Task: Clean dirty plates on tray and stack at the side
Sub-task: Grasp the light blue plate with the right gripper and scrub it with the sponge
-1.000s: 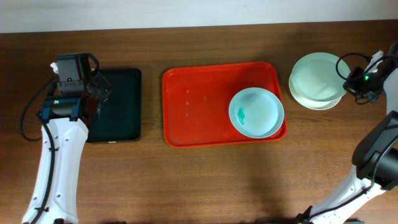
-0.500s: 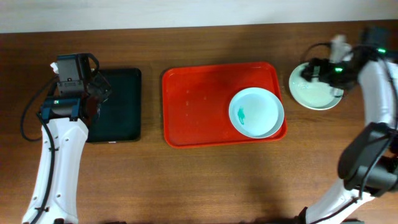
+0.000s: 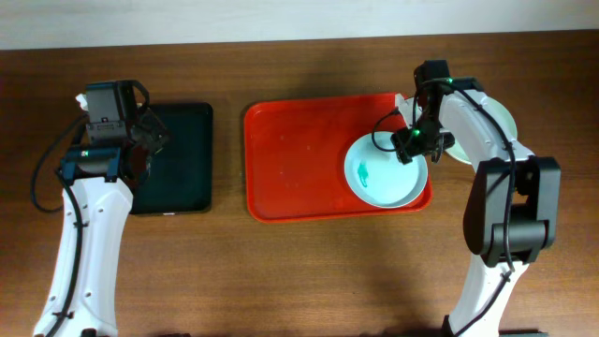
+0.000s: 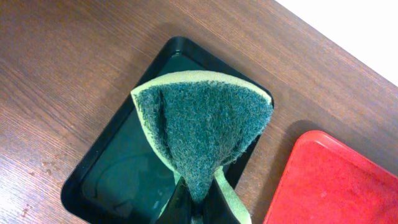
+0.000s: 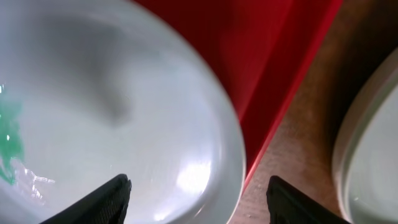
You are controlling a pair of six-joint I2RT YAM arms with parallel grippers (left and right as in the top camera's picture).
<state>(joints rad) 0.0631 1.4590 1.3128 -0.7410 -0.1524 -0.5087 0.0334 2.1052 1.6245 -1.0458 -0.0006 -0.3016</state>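
A pale blue plate (image 3: pixel 384 173) with a teal smear (image 3: pixel 363 175) lies at the right end of the red tray (image 3: pixel 299 159). My right gripper (image 3: pixel 416 142) hovers open over that plate's right rim. In the right wrist view its fingers (image 5: pixel 106 199) straddle the plate's edge (image 5: pixel 186 155), with the tray rim (image 5: pixel 273 56) beyond. Pale plates (image 3: pixel 503 114) sit on the table right of the tray, partly hidden by my right arm. My left gripper (image 4: pixel 200 193) is shut on a green sponge (image 4: pixel 202 124) above the black tray (image 4: pixel 93 180).
The black tray (image 3: pixel 182 159) lies left of the red tray, with a strip of bare wood between them. The table's far edge meets a white wall along the top. The side plate's rim (image 5: pixel 373 143) shows in the right wrist view.
My right arm has swung left from the plates beside the tray to above the blue plate's rim, and its jaws have opened. The left arm and sponge have not moved.
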